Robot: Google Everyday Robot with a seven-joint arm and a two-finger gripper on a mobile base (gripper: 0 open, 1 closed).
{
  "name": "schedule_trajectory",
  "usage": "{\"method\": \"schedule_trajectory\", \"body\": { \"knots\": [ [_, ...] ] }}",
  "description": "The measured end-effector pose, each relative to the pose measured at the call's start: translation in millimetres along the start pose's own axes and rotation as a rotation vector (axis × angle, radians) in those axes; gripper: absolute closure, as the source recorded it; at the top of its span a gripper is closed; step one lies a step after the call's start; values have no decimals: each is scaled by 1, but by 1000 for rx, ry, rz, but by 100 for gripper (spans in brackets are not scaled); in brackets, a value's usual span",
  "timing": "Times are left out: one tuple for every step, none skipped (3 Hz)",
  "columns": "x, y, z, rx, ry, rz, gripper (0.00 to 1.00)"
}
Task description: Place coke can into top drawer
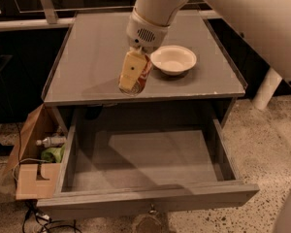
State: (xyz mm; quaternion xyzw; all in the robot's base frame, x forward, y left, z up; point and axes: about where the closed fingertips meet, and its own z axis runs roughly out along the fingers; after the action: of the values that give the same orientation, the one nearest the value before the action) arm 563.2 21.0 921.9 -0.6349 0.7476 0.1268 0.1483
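My gripper (134,74) hangs over the front part of the grey cabinet top (97,57), left of centre, and is shut on the coke can (142,77). The can is red with a silver end and shows beside the tan finger pad (130,70). It is held in the air, tilted, just behind the cabinet's front edge. The top drawer (145,198) is pulled out wide below it, grey, shallow and with nothing inside. Its small metal pull shows at the front panel's lower middle.
A white bowl (173,59) stands on the cabinet top just right of the can. A brown cardboard box (31,176) with a bottle and green items sits on the floor to the left of the drawer. My white arm fills the upper right.
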Motion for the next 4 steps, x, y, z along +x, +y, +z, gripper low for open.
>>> {"method": "schedule_trajectory", "body": {
  "knots": [
    [9, 32, 6, -41, -23, 54, 100],
    [20, 61, 8, -89, -36, 113, 100],
    [32, 82, 11, -158, -25, 163, 100],
    [43, 97, 20, -231, -15, 199, 100]
  ]
}}
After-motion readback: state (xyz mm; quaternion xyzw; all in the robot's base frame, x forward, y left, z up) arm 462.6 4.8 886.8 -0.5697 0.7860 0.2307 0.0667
